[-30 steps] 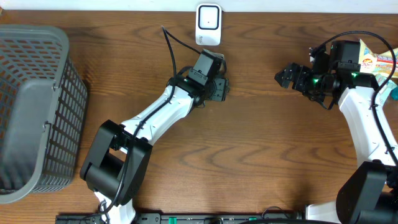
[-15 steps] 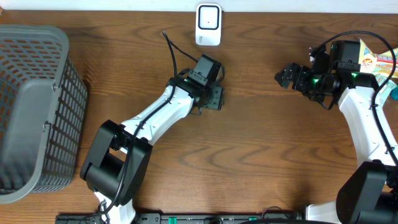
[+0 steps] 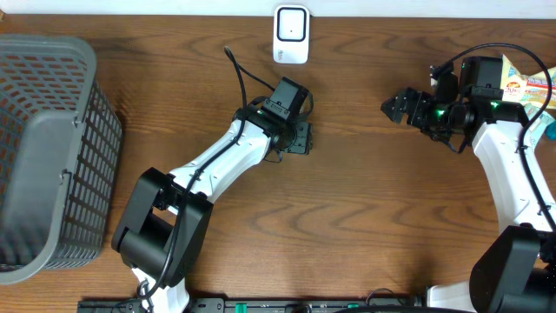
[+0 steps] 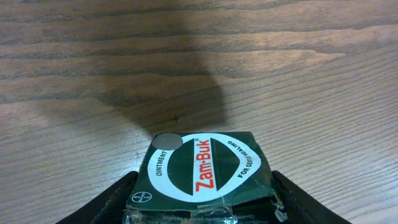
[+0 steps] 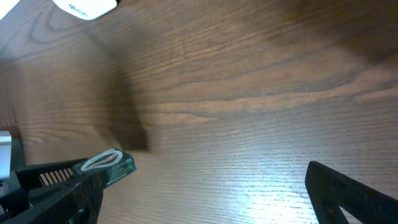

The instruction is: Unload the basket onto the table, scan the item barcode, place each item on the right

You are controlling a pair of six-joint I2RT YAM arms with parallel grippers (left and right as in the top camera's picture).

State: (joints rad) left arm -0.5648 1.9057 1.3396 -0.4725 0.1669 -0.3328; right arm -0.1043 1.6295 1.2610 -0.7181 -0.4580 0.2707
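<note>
Snugly within left end effector, green Zam-Buk box; right end effector wide, empty.

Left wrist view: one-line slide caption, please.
Left gripper holds a dark green Zam-Buk ointment box over the brown wooden table.

Between your left claw and right claw lies bare brown wooden worktop, with more on the near side of both. Beyond the left claw stands the white rounded barcode scanner, apart from it. Far to its left sits the grey slatted plastic basket. Behind the right claw, colourful snack packets crowd the edge. A dark green Zam-Buk carton fills the left claw's jaws; the right's stand wide and free.
</note>
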